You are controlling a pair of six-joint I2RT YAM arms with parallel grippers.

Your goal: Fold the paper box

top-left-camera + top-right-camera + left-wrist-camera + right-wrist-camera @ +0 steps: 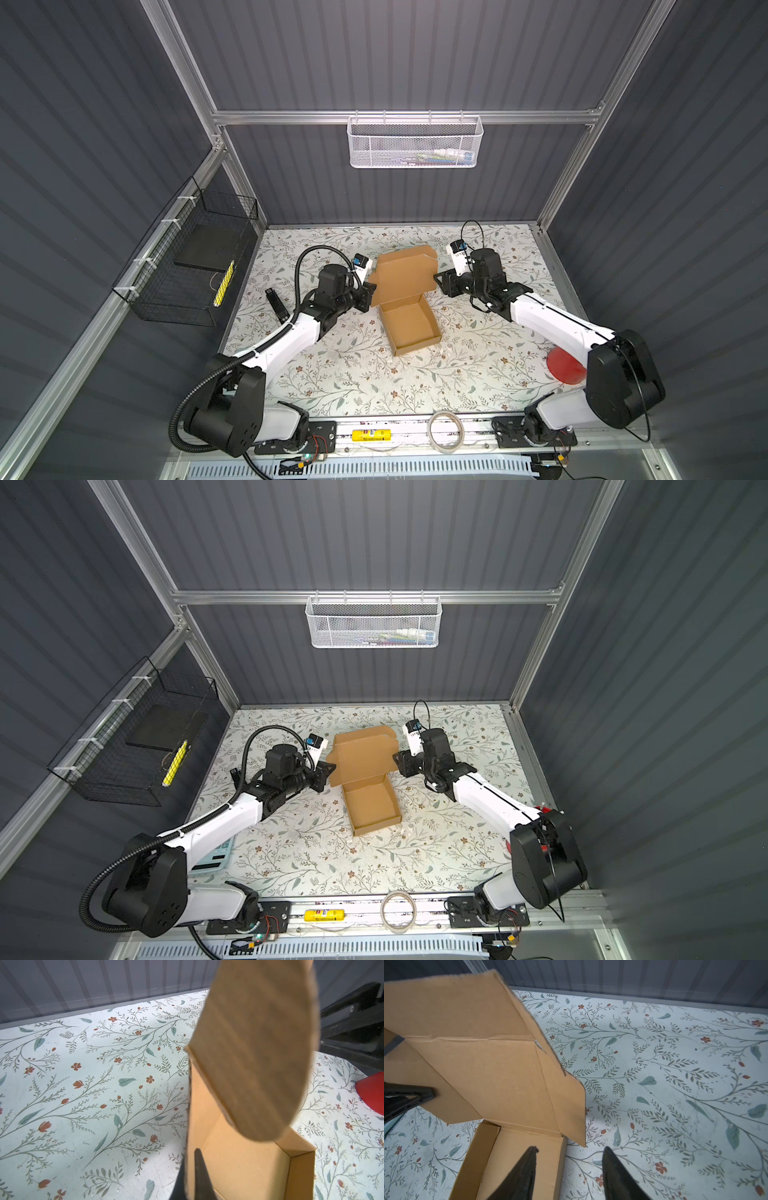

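The paper box (409,328) sits mid-frame on the floral tabletop (332,382) in both top views, its tray formed and its lid (401,272) tilted up at the rear. The left jaws are pinched narrow on cardboard at the lid's left side, probably to keep the lid raised and steady. The right jaws stand partly apart, gripping nothing, just beside the lid's right ear flap (566,1101), seemingly poised to tuck it inward.

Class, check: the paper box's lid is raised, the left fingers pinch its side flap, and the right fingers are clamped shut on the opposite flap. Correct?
Not quite: the right wrist view shows the right gripper with fingers apart, gripping nothing. The paper box lid is raised; the left gripper pinches its flap.
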